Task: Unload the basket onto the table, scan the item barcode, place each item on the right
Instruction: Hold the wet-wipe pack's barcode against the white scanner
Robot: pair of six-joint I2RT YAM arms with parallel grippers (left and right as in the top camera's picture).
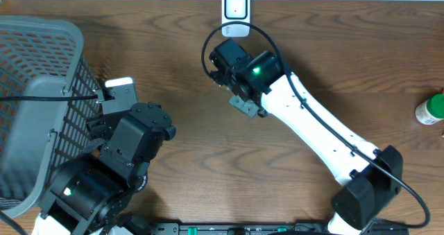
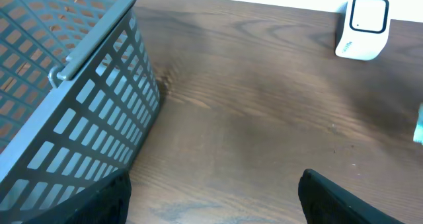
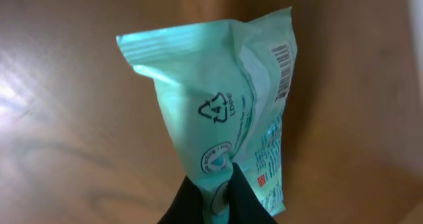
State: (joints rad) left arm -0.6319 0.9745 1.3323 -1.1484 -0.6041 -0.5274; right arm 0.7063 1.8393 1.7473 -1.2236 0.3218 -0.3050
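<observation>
My right gripper (image 3: 221, 186) pinches the teal packet (image 3: 205, 85) near the scanner (image 1: 236, 13) at the table (image 1: 159, 34) far edge, my left gripper (image 2: 215, 207) spread wide beside the basket (image 2: 73, 125).

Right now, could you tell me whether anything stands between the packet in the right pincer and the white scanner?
Nothing visible does. The right pincer holds the teal packet close to the white scanner, and the left wrist view shows only bare table in front of that scanner.
</observation>
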